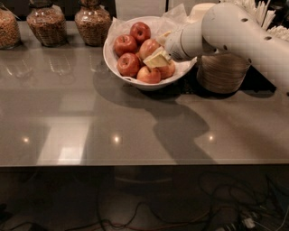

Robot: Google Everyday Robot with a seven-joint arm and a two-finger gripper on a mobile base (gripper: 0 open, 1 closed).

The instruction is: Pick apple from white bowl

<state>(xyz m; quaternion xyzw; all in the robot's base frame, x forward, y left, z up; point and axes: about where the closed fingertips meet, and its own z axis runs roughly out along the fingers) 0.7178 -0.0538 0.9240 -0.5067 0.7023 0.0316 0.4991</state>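
The white bowl, lined with crinkled paper, stands at the back middle of the grey counter. It holds several red apples, among them one at the top, one at the left and one at the front. My gripper reaches in from the right on a white arm. It is down inside the bowl's right half, among the apples and against one apple. The gripper partly hides the apples at the right of the bowl.
Three glass jars of grain stand along the back left. A stack of beige disposable bowls stands right of the white bowl, under my arm. Utensils are at the back right. The counter's front edge has cables below it.
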